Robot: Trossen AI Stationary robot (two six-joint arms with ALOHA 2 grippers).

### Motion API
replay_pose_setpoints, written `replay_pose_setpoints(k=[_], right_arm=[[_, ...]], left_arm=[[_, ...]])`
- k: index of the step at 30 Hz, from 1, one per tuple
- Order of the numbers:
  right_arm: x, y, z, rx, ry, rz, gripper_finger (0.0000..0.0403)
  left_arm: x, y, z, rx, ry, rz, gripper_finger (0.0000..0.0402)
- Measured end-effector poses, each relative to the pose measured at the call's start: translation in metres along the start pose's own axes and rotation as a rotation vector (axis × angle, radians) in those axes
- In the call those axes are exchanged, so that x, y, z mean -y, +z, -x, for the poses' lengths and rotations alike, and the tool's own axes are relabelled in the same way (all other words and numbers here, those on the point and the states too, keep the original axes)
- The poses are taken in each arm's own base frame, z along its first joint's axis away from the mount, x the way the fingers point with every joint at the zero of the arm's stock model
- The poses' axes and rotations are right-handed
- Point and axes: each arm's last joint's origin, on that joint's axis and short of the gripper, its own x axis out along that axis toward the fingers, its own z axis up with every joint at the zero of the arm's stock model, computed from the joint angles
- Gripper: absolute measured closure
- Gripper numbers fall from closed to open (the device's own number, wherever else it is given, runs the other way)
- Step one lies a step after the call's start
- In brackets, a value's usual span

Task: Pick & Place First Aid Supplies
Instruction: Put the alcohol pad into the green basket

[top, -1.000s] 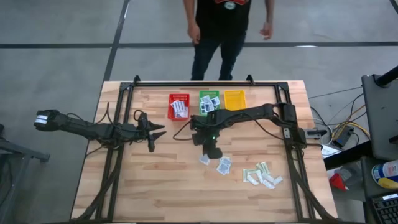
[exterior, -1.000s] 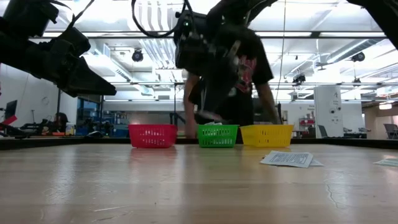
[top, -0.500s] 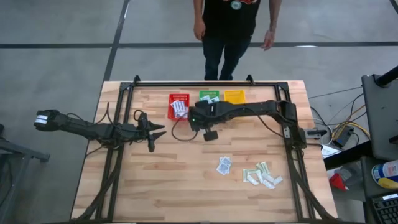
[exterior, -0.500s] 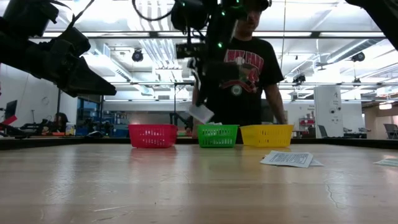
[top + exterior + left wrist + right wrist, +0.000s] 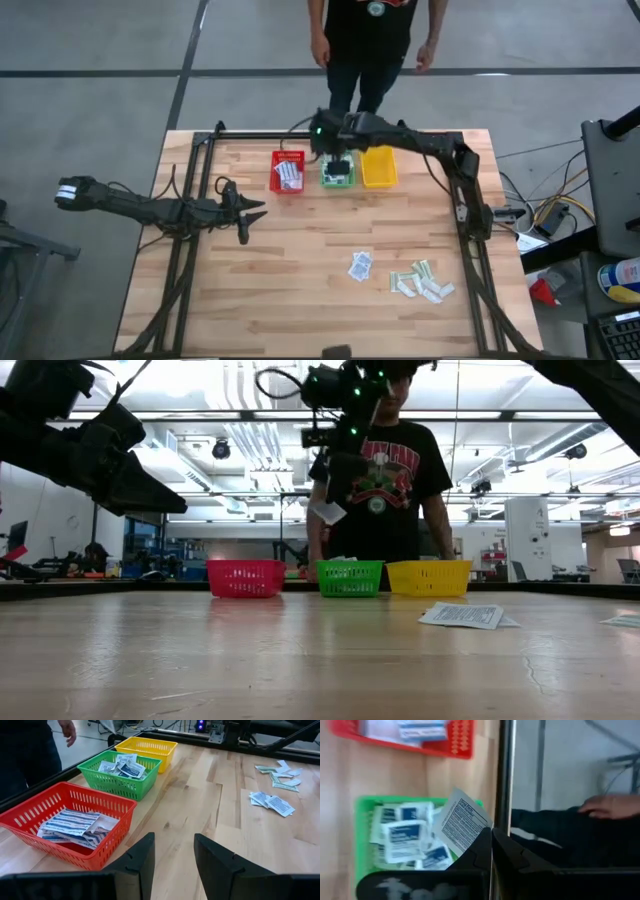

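My right gripper hangs over the green basket at the table's far edge, shut on a small square white packet with printed text. The green basket holds several white-blue square packets. The red basket holds oblong blue-striped packets, and the yellow basket stands beside the green one. Loose square packets and pale strips lie flat on the table at the near right. My left gripper waits open at the table's left, nothing between its fingers. My right gripper pinches the packet's edge near one corner between its two fingertips. The fingers slant downward toward the far edge. The packet sticks out beyond the fingertips, tilted, lifted clear above the green basket.
A person stands just beyond the table's far edge, behind the baskets, a hand close to the frame rail. Bare wood lies between the baskets and the loose packets.
My right gripper has carried the packet from the table's middle up and toward the far edge, tipping its fingers downward, and now hangs over the green basket. The packet stayed in its hold, lifted clear.
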Motion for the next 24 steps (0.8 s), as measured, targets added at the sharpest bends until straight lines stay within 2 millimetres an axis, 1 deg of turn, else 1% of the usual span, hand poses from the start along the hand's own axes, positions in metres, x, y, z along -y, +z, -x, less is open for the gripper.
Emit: replay_pose_setpoints(k=[3,7,10,12,16,20,24], right_arm=[[0.017,-0.012,-0.009,0.011,0.059,-0.067,0.0394],[0.025,-0.029,-0.024,-0.019,0.117,-0.140,0.0394],[0.021,-0.039,-0.036,-0.053,0.160,-0.146,0.0394],[0.016,-0.044,-0.044,-0.056,0.205,-0.149,0.0394],[0.004,-0.050,-0.060,-0.068,0.220,-0.149,0.0394],[0.004,-0.054,-0.067,-0.059,0.213,-0.172,0.0394],[0.006,-0.056,-0.069,-0.020,0.278,-0.189,0.0394]], left_arm=[[0.000,0.000,0.000,0.000,0.000,0.000,0.0268],[0.000,0.000,0.000,0.000,0.000,-0.002,0.0268],[0.000,0.000,0.000,0.000,0.000,-0.002,0.0268],[0.000,0.000,0.000,0.000,0.000,-0.002,0.0268],[0.000,0.000,0.000,0.000,0.000,-0.003,0.0268],[0.000,0.000,0.000,0.000,0.000,-0.003,0.0268],[0.000,0.000,0.000,0.000,0.000,-0.003,0.0268]])
